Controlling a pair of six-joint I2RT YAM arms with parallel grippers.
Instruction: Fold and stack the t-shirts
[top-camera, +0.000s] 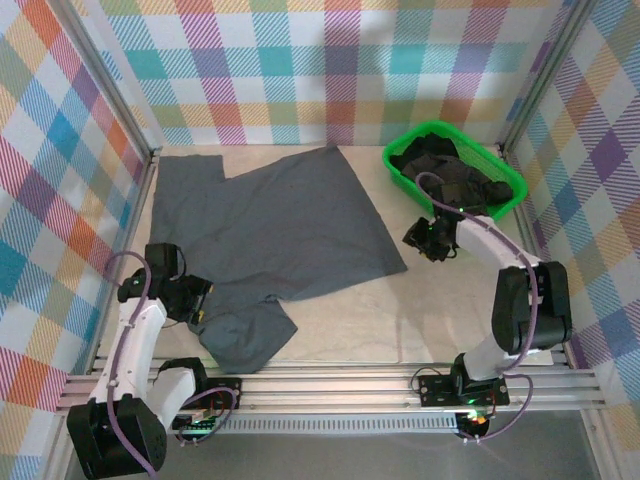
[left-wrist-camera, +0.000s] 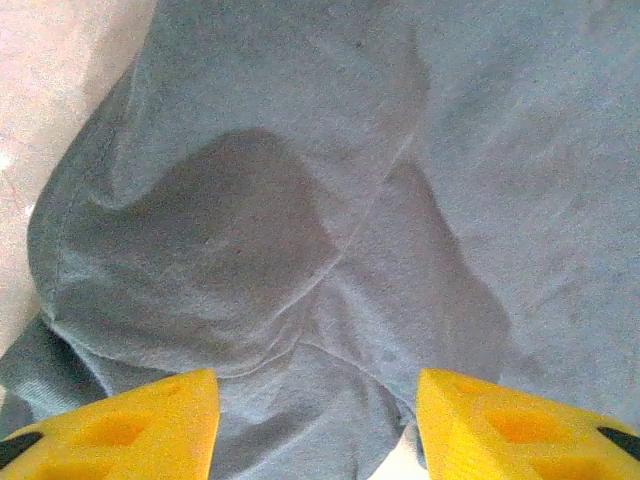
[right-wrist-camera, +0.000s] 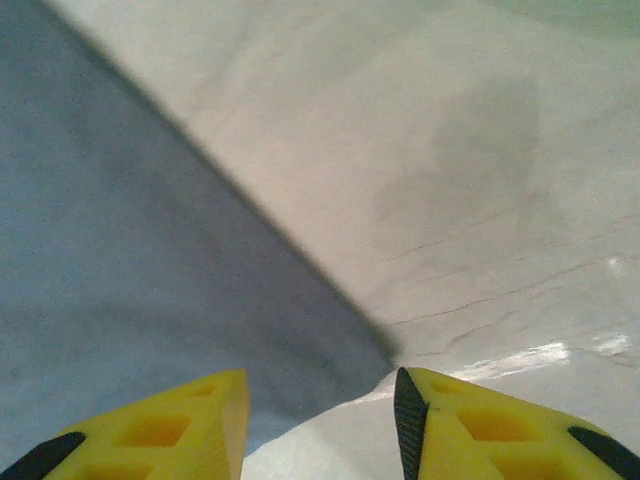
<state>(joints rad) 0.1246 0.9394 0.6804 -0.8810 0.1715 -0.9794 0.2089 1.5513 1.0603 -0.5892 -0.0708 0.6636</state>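
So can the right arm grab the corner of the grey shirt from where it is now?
Probably yes. The right gripper hangs open right over the corner of the grey shirt. That corner lies flat on the table, with nothing on it and nothing between it and the fingers.

No text, label, brand, number or sign is showing clearly enough to be read anywhere in these views.
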